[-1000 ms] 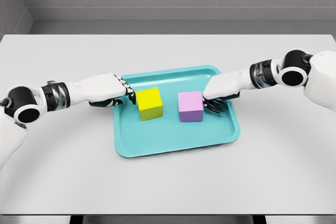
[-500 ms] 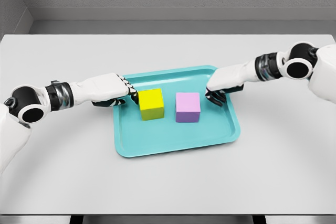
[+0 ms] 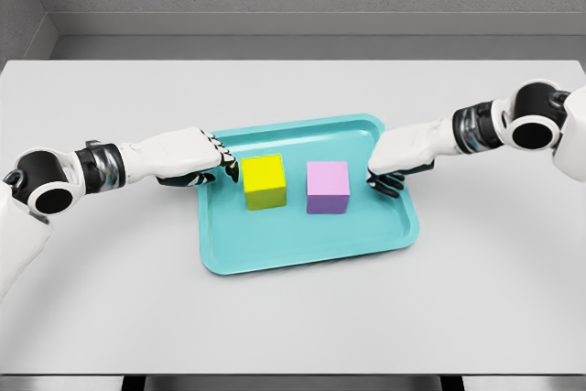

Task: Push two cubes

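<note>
Cubes sit side by side in the teal tray [image 3: 302, 258] on the grey worktop [image 3: 293, 318]. Left hand [image 3: 197, 160], fingers loosely curled and empty, stays just beside the yellow cube [image 3: 264, 180]. The purple cube [image 3: 328, 187] has slid nearer it. Right hand [image 3: 394, 167], curled and empty, has pulled back, leaving a gap. Nothing blocks either cube; a small gap between them remains to close.

Teal tray [image 3: 302, 258] on grey table [image 3: 293, 318]; yellow cube [image 3: 265, 180] and pink cube [image 3: 328, 187] side by side in it, apart; left hand [image 3: 197, 160] at tray's left rim, fingertips just beside yellow cube; right hand [image 3: 398, 155] over right rim, fingers curled down, apart from pink cube.
</note>
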Motion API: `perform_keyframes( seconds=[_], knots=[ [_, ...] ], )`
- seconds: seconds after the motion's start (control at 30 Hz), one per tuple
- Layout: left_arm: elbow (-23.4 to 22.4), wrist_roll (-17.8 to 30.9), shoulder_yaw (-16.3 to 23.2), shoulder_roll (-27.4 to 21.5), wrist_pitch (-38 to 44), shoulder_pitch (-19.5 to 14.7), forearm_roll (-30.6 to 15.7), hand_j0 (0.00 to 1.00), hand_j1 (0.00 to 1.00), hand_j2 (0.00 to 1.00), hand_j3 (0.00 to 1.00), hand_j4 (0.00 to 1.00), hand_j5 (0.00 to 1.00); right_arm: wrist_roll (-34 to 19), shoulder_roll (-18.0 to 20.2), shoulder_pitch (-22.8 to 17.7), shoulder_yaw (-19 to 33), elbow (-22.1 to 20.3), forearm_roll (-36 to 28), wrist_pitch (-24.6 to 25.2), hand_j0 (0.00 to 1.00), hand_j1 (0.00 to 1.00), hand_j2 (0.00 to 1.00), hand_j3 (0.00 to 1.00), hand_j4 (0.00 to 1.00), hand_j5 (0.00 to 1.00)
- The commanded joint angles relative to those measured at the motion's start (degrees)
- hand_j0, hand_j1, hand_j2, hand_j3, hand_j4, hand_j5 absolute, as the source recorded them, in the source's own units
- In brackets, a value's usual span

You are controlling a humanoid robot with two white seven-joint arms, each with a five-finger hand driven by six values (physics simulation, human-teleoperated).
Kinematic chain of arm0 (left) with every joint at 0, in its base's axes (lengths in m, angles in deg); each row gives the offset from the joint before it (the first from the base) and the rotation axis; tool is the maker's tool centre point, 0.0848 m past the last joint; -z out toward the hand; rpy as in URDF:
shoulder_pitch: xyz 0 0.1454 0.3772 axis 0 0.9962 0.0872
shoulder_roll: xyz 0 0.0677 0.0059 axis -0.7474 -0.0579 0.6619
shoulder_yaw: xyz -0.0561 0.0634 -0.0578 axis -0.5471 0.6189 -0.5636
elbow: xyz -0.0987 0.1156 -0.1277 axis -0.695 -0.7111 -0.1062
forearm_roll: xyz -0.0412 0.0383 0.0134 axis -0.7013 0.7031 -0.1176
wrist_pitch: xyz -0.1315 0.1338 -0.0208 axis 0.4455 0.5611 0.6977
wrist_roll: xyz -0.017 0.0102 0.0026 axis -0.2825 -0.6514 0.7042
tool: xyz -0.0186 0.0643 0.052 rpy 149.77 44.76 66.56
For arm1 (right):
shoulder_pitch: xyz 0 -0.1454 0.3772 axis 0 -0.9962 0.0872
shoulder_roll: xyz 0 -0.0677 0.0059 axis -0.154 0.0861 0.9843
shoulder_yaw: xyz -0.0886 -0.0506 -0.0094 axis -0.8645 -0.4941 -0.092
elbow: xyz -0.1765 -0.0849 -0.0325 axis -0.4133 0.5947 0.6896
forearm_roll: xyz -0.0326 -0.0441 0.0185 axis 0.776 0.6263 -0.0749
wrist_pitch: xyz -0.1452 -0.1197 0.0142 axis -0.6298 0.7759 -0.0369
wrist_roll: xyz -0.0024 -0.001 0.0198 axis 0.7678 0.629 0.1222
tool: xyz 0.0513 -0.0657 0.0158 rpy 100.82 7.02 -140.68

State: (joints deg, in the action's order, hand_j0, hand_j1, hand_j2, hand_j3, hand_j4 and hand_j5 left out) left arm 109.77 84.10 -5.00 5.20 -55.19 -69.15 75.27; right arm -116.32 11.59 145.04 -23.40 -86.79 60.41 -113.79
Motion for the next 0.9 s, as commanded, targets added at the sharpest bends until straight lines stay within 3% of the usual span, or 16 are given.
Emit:
perform_keyframes(
  seconds=[0.0,0.1,0.23,0.43,0.57,0.87],
  knots=[
    [0.0,0.0,0.0,0.1,0.2,0.0,-0.3,0.56,0.56,0.56,0.56,0.56,0.56,0.0,-0.4,0.0,-0.7,0.0,-0.2,0.1,0.12,0.12,0.12,0.12,0.12,0.12],
    [-0.8,0.0,0.0,0.4,0.2,0.0,-0.3,0.56,0.56,0.56,0.56,0.56,0.56,0.0,-0.1,0.0,-1.2,-0.8,-0.2,0.1,0.12,0.12,0.12,0.12,0.12,0.12],
    [-0.6,0.0,-0.1,0.1,0.2,0.0,-0.4,0.56,0.56,0.56,0.56,0.56,0.56,0.0,1.3,0.3,-1.0,-5.3,-0.2,0.1,0.13,0.13,0.13,0.13,0.13,0.13],
    [-0.6,0.0,-0.1,0.0,0.2,0.0,-0.4,0.56,0.56,0.56,0.56,0.56,0.56,0.0,7.0,0.7,1.0,-14.0,-0.6,0.1,0.13,0.13,0.13,0.13,0.13,0.13],
    [-2.5,0.0,-0.2,-0.1,0.2,-0.5,-0.3,0.56,0.56,0.56,0.56,0.56,0.56,0.0,7.3,0.5,1.8,-18.7,-1.2,0.1,0.13,0.13,0.13,0.13,0.13,0.13],
    [-7.5,0.0,-0.1,1.9,0.2,-5.4,-0.3,0.56,0.56,0.56,0.56,0.56,0.56,0.0,6.6,0.5,1.2,-20.9,-3.1,0.1,0.13,0.13,0.13,0.13,0.13,0.13]
  ],
)
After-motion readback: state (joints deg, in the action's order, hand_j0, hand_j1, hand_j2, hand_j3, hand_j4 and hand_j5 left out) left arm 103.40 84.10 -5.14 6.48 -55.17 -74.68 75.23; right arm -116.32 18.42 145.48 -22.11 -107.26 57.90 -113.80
